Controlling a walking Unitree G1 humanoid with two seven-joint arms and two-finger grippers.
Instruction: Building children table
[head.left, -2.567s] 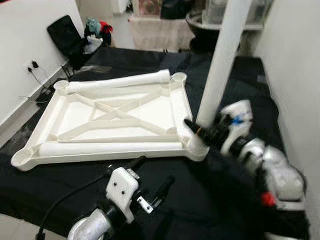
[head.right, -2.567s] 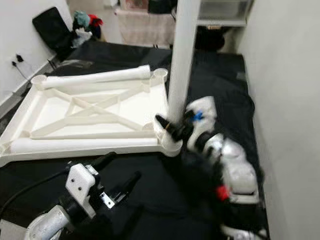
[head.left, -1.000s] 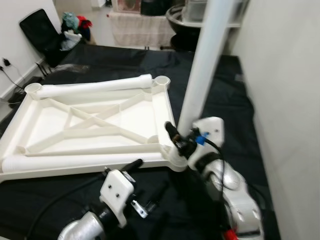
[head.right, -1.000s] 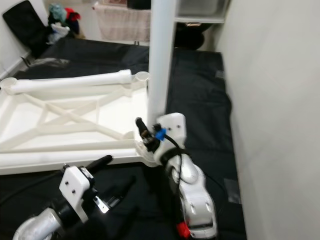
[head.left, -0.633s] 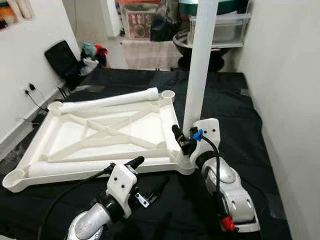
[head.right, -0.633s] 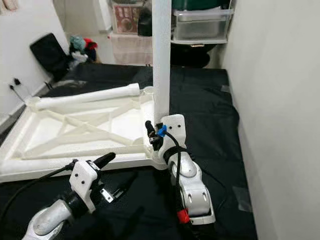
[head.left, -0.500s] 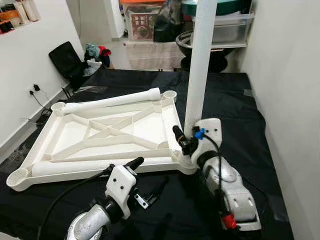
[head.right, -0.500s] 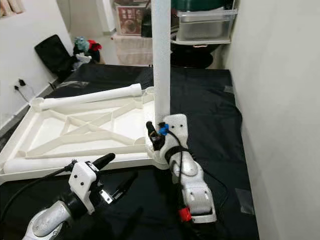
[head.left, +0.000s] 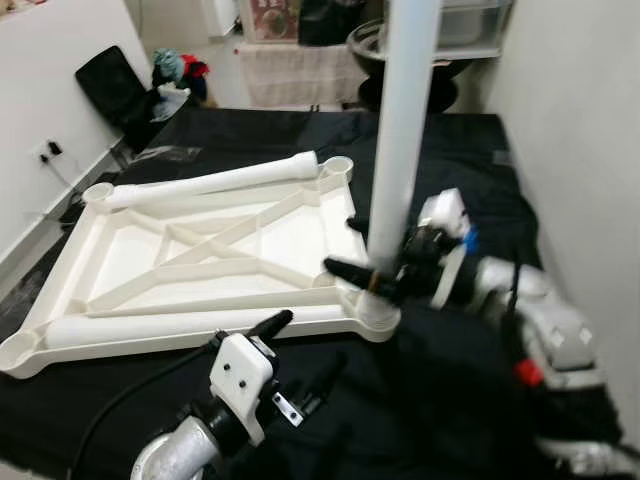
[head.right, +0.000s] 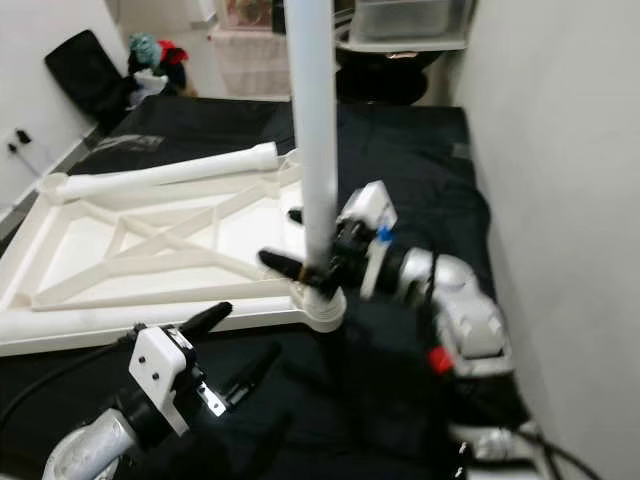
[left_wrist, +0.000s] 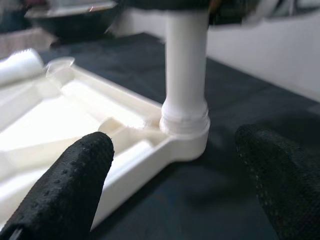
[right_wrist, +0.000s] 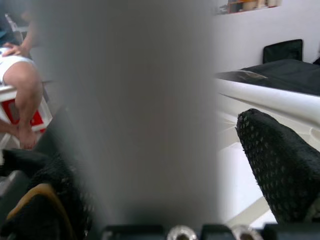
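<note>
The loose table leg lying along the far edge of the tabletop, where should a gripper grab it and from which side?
Probably mid-length on the loose table leg, from above, jaws across its width: it is a round tube lying flat on the upturned tabletop.

Bright, even light; wrist views blurred close-up.

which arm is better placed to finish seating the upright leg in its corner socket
Right, probably. The right gripper already straddles the upright leg just above the corner socket of the tabletop. The left gripper hangs open, short of the socket, holding nothing.
</note>
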